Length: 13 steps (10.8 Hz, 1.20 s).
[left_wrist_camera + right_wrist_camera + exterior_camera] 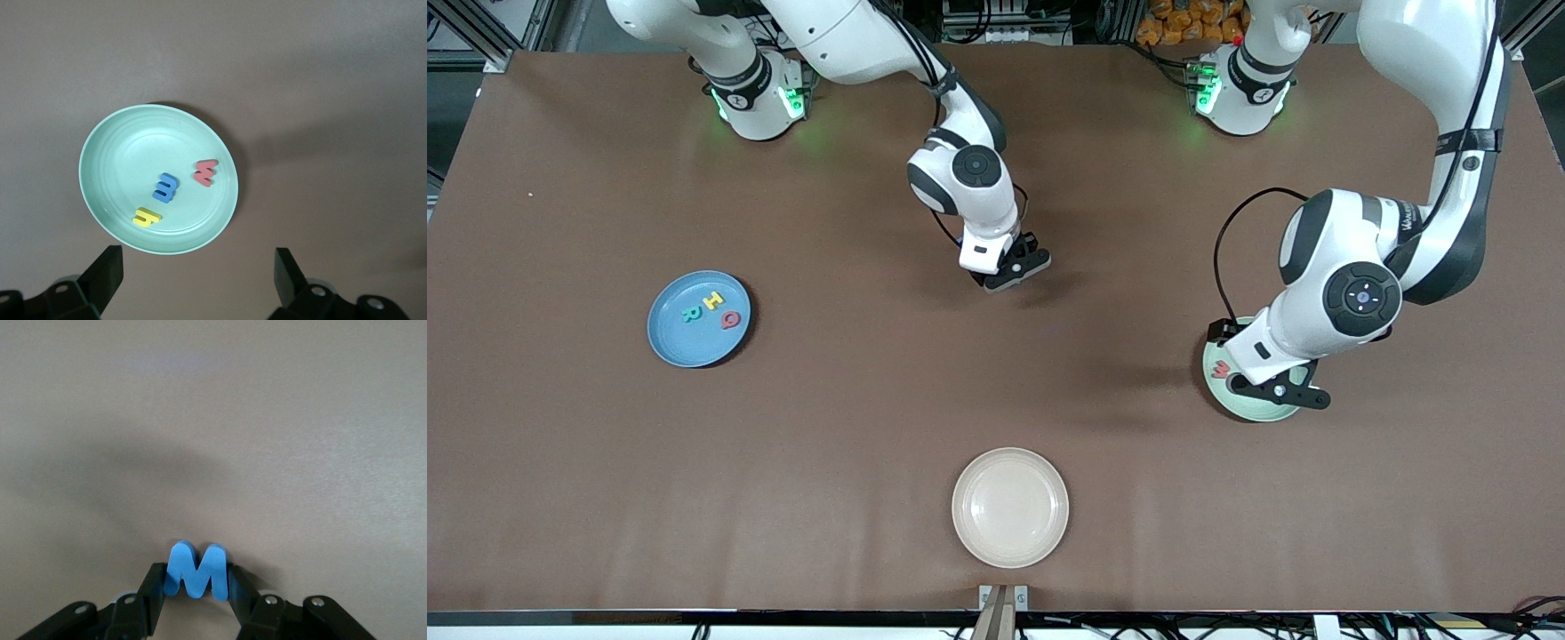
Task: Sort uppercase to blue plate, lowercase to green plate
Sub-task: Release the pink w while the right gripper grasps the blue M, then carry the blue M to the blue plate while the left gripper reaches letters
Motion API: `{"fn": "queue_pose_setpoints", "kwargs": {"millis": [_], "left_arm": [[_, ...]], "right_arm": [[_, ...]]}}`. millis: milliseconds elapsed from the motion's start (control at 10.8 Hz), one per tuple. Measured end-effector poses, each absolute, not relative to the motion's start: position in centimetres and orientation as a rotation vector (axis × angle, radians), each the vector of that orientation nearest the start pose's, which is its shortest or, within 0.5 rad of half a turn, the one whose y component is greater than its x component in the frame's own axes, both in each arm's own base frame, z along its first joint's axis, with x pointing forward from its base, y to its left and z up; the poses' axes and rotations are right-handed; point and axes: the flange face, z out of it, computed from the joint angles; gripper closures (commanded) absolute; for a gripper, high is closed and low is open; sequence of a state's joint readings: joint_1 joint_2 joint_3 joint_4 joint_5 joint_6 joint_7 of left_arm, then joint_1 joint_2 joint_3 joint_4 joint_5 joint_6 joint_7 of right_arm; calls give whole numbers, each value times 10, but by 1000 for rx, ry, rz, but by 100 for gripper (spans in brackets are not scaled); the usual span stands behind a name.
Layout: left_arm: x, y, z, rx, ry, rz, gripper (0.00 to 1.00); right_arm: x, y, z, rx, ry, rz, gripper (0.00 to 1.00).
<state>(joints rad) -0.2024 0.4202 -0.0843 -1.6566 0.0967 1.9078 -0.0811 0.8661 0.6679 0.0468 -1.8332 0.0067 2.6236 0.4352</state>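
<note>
My right gripper (1017, 268) hangs over the bare middle of the table, shut on the blue W (197, 570), which sits between its fingers (150, 593). The blue plate (677, 344) lies toward the right arm's end and holds the yellow H (713, 300), green R (691, 314) and red Q (730, 320). My left gripper (197, 273) is open and empty, over the green plate's (100, 167) edge. That plate holds the red w (205, 172), blue m (166, 187) and yellow y (146, 217). In the front view the left gripper (1276, 391) covers most of the green plate (1258, 413). The periwinkle e is out of view.
A cream-pink plate (1009, 507) with nothing in it lies near the table's front edge, midway between the arms. Brown tabletop lies between the three plates.
</note>
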Motion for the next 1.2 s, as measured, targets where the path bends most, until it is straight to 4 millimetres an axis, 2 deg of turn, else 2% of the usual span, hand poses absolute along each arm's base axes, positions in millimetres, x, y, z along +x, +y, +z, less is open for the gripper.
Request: {"fn": "queue_pose_setpoints", "kwargs": {"millis": [185, 370, 462, 647, 832, 1017, 1202], "left_arm": [[624, -176, 353, -3025, 378, 240, 0], [622, -183, 352, -3030, 392, 246, 0], [620, -190, 350, -3036, 402, 253, 0], [613, -213, 344, -3046, 445, 266, 0], [595, -262, 332, -3086, 404, 295, 0], [557, -340, 325, -3077, 295, 298, 0], [505, -418, 322, -3058, 321, 289, 0]], "right_arm": [[425, 506, 184, -2976, -744, -87, 69], [462, 477, 197, -2996, -828, -42, 69], [480, 457, 203, -2996, -885, -16, 69], [520, 403, 213, -2997, -1028, 51, 67], [555, 335, 227, -3008, -1143, 162, 64], [581, 258, 235, -3013, -1208, 266, 63], [591, 184, 230, -3011, -1214, 346, 63]]}}
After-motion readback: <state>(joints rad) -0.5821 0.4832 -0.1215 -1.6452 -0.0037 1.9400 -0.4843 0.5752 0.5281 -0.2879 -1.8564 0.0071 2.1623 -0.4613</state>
